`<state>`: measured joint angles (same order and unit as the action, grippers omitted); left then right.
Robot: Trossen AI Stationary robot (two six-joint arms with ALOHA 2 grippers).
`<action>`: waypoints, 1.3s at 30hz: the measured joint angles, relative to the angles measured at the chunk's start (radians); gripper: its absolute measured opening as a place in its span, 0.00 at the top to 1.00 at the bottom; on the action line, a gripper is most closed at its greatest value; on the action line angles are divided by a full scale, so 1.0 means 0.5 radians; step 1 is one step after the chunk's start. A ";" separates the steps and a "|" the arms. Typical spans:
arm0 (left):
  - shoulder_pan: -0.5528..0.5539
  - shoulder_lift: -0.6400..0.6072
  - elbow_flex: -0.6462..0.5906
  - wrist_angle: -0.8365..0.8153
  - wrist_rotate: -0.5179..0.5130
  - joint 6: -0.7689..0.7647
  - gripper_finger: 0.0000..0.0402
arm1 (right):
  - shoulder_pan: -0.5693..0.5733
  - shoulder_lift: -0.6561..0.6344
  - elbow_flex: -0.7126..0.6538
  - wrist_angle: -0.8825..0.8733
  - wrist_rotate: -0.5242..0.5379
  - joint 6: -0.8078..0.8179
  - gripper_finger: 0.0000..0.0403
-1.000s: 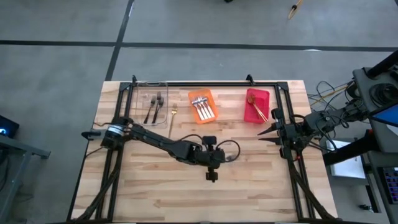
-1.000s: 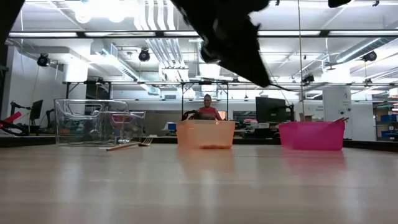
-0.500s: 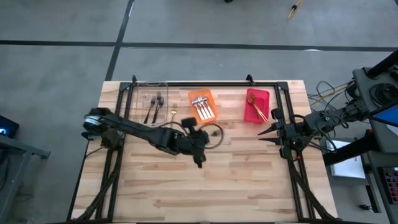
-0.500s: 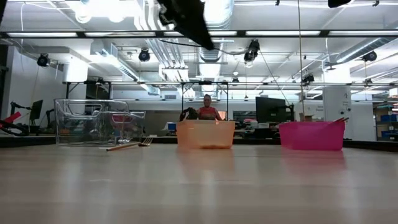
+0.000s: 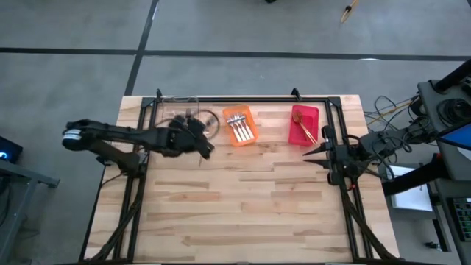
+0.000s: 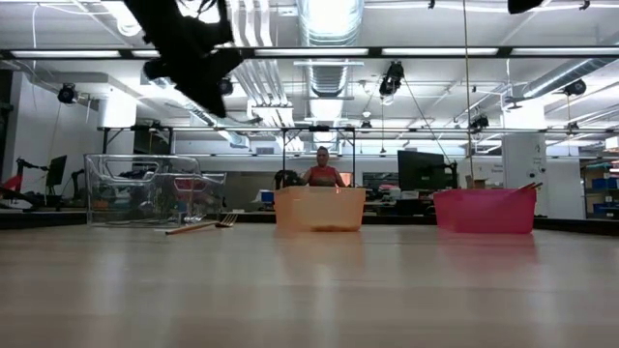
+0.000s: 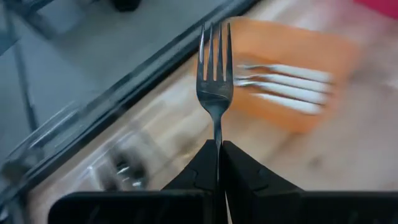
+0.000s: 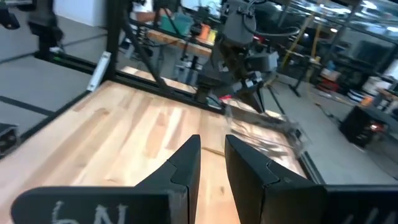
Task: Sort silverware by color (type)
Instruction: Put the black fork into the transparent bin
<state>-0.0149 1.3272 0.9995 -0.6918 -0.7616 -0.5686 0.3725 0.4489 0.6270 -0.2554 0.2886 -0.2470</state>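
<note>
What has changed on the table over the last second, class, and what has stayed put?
The left gripper, shut on a dark metal fork, swung from mid-table back and left to the clear plastic bin. The right gripper, orange bin, red bin and loose gold fork stayed put.

Wooden table with three bins

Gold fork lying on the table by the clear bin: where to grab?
Probably mid-handle on the gold fork, straight down from above, gripper fingers across the handle. It lies flat and slim on the table, and the clear bin close beside it crowds a side approach.
</note>
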 joint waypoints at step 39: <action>1.158 -0.268 -0.458 -0.117 0.481 -0.177 1.00 | 0.000 0.091 0.000 0.013 0.107 -0.037 0.84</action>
<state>0.5640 1.1931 0.7704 -0.7506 -0.5213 -0.6571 0.3725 0.4946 0.6270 -0.2489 0.3421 -0.2653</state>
